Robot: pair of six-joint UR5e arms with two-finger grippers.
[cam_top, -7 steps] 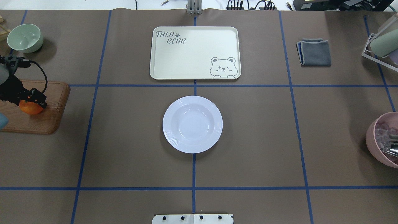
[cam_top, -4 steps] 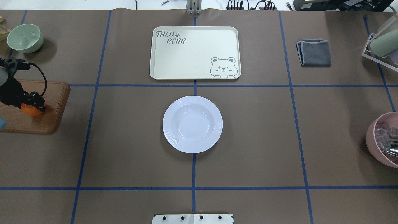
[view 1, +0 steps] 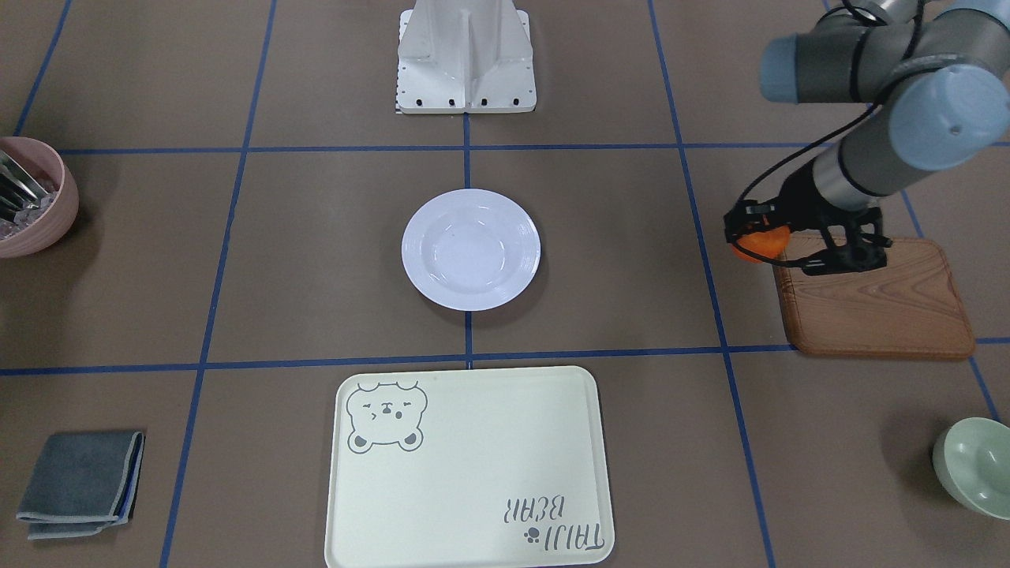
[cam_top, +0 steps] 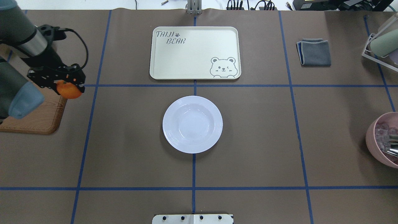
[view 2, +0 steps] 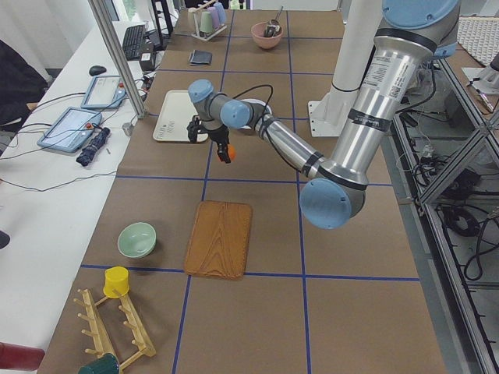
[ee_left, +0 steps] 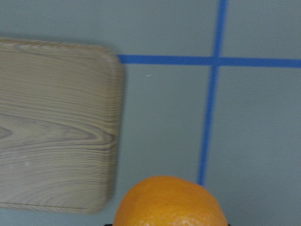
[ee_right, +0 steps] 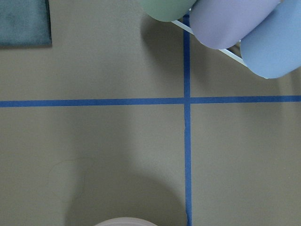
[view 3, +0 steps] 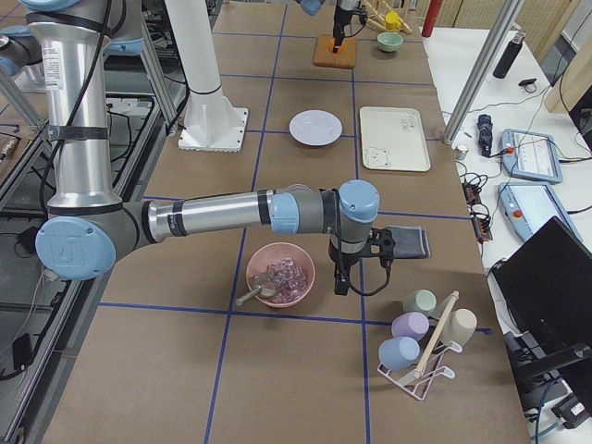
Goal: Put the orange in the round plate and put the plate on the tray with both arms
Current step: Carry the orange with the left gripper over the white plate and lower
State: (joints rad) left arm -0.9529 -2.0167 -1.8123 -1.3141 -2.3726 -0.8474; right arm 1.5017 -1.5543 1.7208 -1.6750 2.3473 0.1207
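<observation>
My left gripper (cam_top: 67, 84) is shut on the orange (cam_top: 69, 90) and holds it in the air, just past the wooden board's inner edge. The left wrist view shows the orange (ee_left: 170, 202) at the bottom, with brown table and blue tape below it. The white round plate (cam_top: 192, 124) sits empty at the table's centre, well to the right of the orange. Beyond it lies the cream bear tray (cam_top: 195, 53), also empty. My right gripper (view 3: 344, 277) shows only in the exterior right view, hanging by the pink bowl; it is open.
The brown wooden board (cam_top: 37, 121) lies under my left arm at the left edge. A pale-green bowl (view 1: 974, 465) stands beyond it. At the right side are a folded grey cloth (cam_top: 314, 52), a pink bowl (cam_top: 384, 140) and a mug rack (cam_top: 381, 43).
My left gripper has lifted the orange off the wooden board and carried it rightward and away from the robot, to the board's inner edge. Plate and tray have not moved.
</observation>
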